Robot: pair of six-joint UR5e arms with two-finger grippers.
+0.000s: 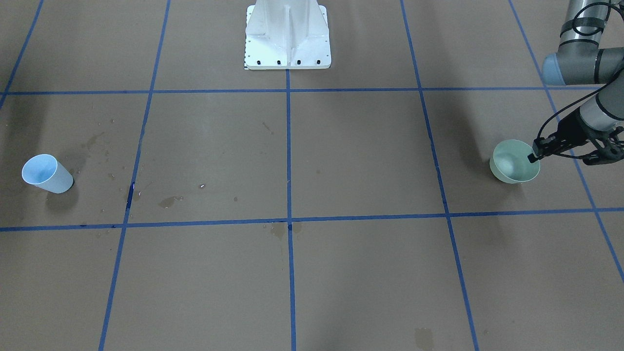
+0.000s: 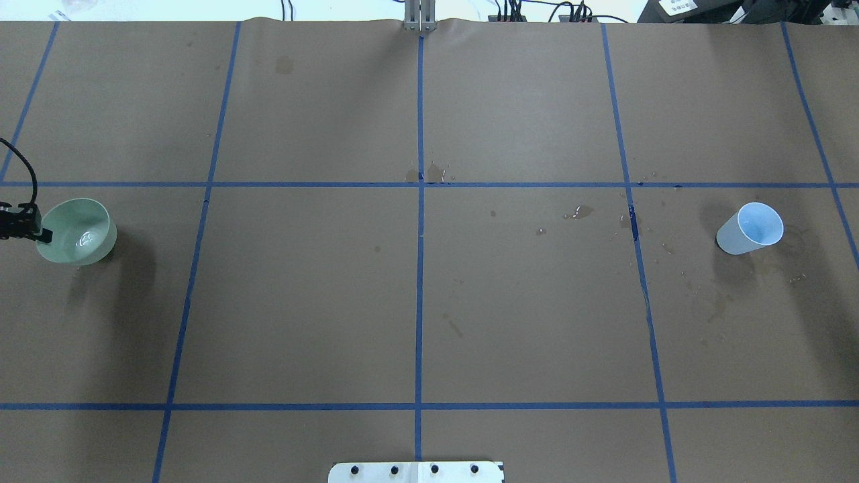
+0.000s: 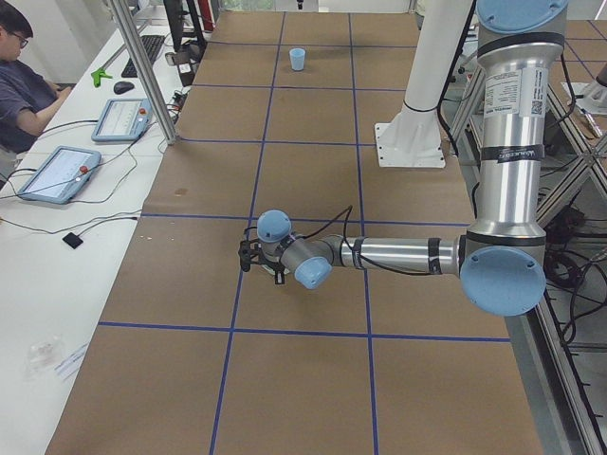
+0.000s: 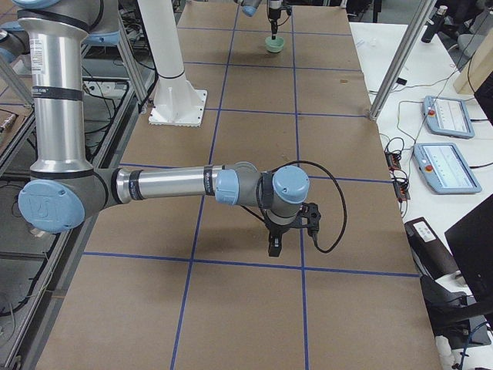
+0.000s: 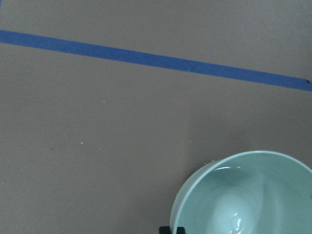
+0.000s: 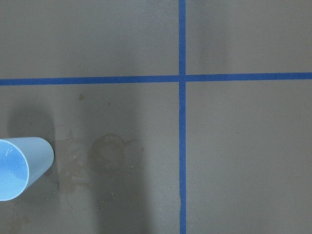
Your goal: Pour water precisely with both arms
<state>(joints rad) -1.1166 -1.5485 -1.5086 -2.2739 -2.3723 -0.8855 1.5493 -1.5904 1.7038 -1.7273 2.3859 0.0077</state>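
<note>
**Inspector:** Front-facing view?

**Assistant:** The green bowl (image 1: 512, 163) stands at the right end of the table (image 1: 341, 161) and the blue cup (image 1: 46, 174) at the left end, well apart. The left gripper (image 1: 537, 154) has one finger at the bowl's right rim. It pinches the rim.

**Inspector:** Overhead?

**Assistant:** A glint low in the bowl may be the water (image 2: 86, 238). Droplets (image 2: 581, 212) lie left of the cup.

**Inspector:** Side views?

**Assistant:** From the left end, the cup stands far off. From the right end, the right gripper (image 4: 279, 243) hangs above the table with no vessel at it. How far it is open cannot be judged.

**Inspector:** Wrist cameras?

**Assistant:** On the left wrist, a black fingertip (image 5: 171, 229) sits against the bowl's rim. On the right wrist, the cup is at the left edge and no fingers show.

**Inspector:** Progress?

**Assistant:** In my judgement the pour has not begun. Both vessels stand on the table. Lifting, bringing them together and pouring are all left to do.
</note>
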